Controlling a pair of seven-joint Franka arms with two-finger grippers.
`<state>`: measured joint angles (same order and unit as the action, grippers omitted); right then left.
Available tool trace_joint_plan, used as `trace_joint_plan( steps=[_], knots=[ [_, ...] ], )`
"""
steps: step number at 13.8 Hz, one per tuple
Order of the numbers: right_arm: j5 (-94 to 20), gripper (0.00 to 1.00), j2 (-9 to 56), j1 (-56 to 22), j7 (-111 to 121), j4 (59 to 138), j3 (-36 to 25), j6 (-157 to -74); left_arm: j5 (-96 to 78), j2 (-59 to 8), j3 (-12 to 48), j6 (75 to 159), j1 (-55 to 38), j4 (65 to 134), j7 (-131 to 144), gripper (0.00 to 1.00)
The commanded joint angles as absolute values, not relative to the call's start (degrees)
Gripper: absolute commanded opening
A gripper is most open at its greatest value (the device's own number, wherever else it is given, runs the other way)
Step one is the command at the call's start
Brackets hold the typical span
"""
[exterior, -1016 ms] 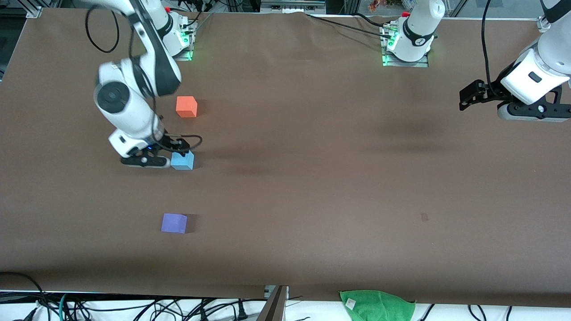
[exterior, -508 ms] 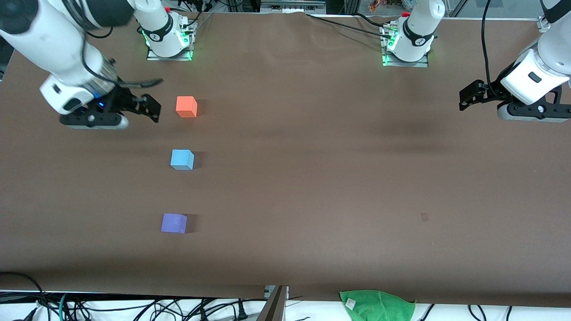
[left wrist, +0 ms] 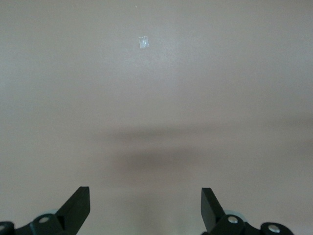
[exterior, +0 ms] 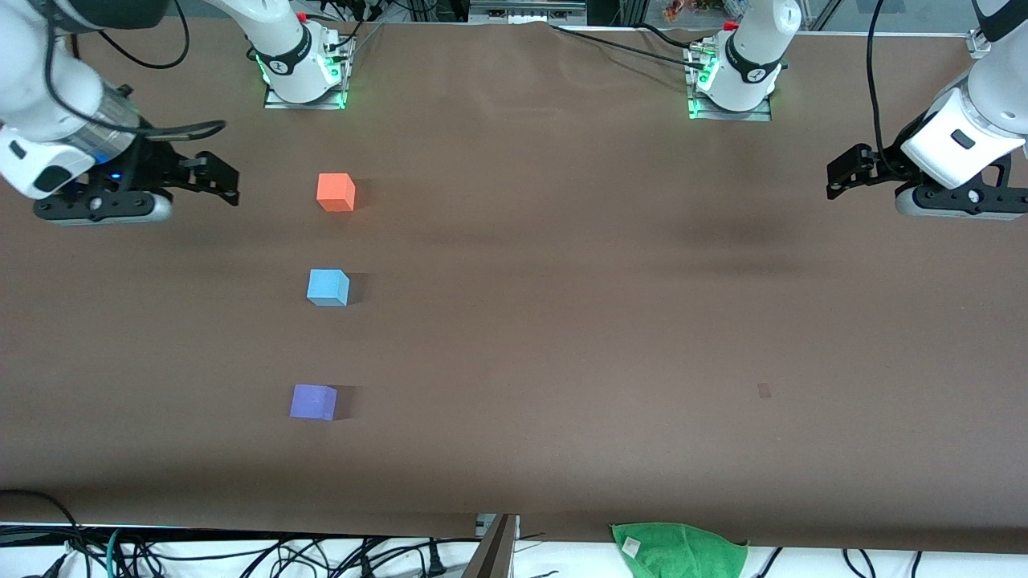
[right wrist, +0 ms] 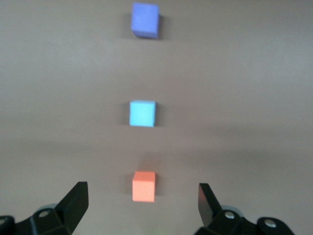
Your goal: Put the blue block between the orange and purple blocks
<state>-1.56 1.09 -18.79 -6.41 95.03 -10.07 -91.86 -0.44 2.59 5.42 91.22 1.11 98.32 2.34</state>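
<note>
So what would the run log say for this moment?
blue block: between orange block and purple block | right gripper: open | left gripper: open, waiting

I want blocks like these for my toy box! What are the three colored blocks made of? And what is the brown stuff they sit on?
The orange block, blue block and purple block look like foam or painted wood: dull, shine-free faces, crisp edges. The pictures leave it open. The table cover looks like brown paper or thin cloth: flat, matte, faintly creased.

A brown table cover holds three plain cubes: a bright orange block, a light sky-blue block and a violet-purple block. A green cloth lies at the table's edge. Both white arms end in black grippers.
</note>
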Motion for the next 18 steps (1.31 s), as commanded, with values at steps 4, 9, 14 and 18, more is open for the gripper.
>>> trace_joint_plan(
  steps=[4,9,14,18],
  knots=[
    [-2.7,0.99,0.4,-4.5,-4.0,93.3,1.8,-86.6,-0.8,2.0,5.3,91.1,1.1,97.3,1.3,1.00],
    [-2.5,0.99,1.1,-4.7,-4.6,91.1,2.4,-87.0,-0.8,2.1,5.3,91.1,1.0,97.2,1.3,1.00],
    [-2.4,0.99,0.8,-4.8,-4.7,91.0,2.6,-86.5,-0.9,2.1,5.3,91.1,1.0,97.2,1.3,1.00],
    [-2.5,0.99,0.6,-4.8,-4.2,91.1,2.6,-86.4,-0.9,2.1,5.4,91.0,1.0,97.3,1.3,1.00]
  ],
)
